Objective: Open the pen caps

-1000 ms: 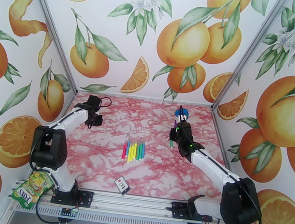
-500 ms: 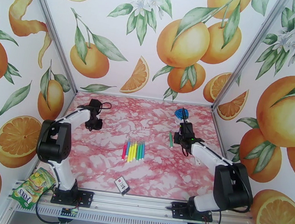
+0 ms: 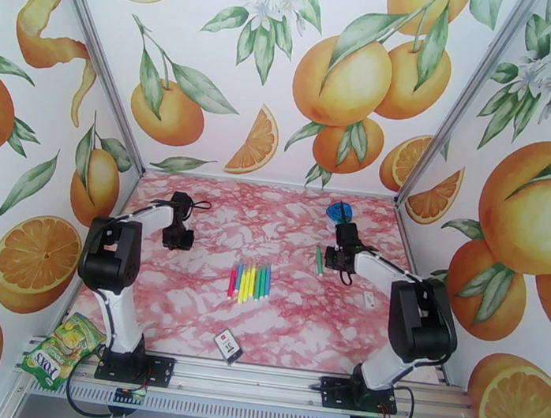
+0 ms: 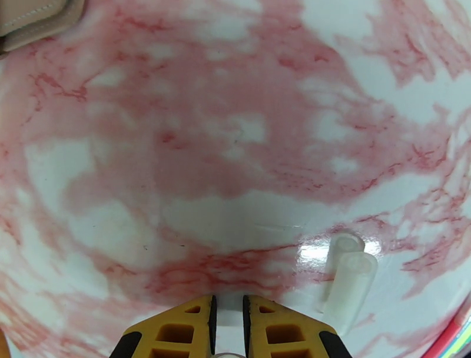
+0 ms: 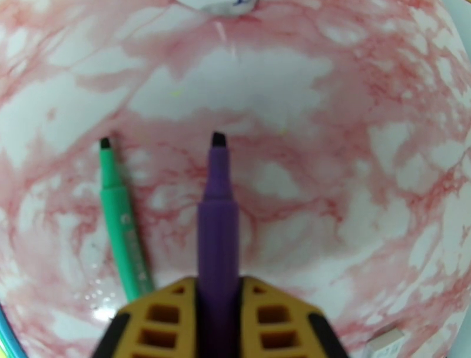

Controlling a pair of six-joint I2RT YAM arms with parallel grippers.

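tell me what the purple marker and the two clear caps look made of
Purple marker: likely plastic, smooth matte barrel with a dark felt-looking chisel tip. Clear caps: probably frosted translucent plastic; the marbled table shows dimly through their hollow tubes.

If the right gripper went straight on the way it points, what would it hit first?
Likely the marbled tabletop, straight below the right gripper and its purple pen; the pen tip would touch first. Depth is unclear.

I'm seeing bright, even overhead light, with only faint shadows on the counter (image 3: 295, 319). Both wrist views bow at the edges. A white glare patch sits low right in the left wrist view; the right gripper (image 5: 219, 288) looks soft up close.
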